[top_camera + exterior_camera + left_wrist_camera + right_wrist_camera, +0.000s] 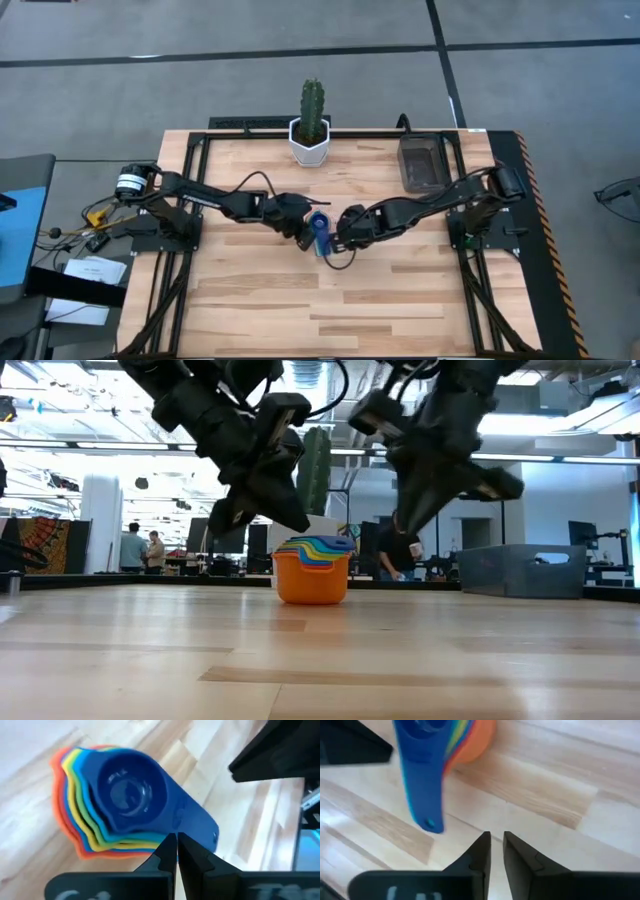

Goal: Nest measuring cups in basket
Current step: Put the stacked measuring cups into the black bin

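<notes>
I can read no text, label or number anywhere; embossed marks inside my stacked measuring cups [125,795] are too blurred to make out.

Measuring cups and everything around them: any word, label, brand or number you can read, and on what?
None can be read.
Top blue cup: raised marks in its bowl, too blurred to read.
Left gripper: pale lettering on its body, cut off and blurred.
Papers beside the table: print too small.
Basket, cactus pot: no text visible.
</notes>
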Tool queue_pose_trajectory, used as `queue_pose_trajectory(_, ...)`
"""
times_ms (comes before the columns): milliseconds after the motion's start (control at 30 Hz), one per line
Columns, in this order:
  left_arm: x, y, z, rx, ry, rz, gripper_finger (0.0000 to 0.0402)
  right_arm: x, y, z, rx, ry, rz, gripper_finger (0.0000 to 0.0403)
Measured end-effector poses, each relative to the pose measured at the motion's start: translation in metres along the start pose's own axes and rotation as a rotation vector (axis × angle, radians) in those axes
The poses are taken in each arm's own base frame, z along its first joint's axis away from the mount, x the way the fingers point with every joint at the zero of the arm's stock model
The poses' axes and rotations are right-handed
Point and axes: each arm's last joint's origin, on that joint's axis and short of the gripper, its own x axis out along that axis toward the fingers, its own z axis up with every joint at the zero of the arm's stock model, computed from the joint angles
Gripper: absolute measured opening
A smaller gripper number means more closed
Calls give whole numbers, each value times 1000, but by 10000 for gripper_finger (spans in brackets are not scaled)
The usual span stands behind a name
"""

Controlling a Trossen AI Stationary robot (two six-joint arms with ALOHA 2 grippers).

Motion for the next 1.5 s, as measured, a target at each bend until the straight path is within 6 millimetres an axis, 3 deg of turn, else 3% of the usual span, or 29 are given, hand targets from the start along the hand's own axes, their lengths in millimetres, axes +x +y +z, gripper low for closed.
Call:
queue_pose_trajectory(233,-1,-1,1,14,17,58,2,-16,-5,-5,-15,-35,-32,127)
queue_pose_trajectory(467,-15,-1,-9,30,81,165,2,-13,7,-17,-55,-54,59,200)
queue_pose_trajectory(700,-62,-8,-6,103,20,268,2,-9,25,-22,-66,-74,91,265)
queue_pose_trajectory(967,-120,6,7,333,33,364,2,-17,71,-6,-57,-139,-63,287)
queue_pose_trajectory(1133,-151,17,11,464,80,363,2,-4,103,4,-80,-150,-79,304)
queue_pose_trajectory(1267,-172,24,16,499,68,329,2,18,110,8,-73,-116,-154,334)
queue_pose_trajectory(1400,-189,31,18,518,78,283,2,26,111,16,-47,-20,-205,384)
queue_pose_trajectory(1500,-198,35,19,544,71,283,2,24,109,21,-1,13,-237,393)
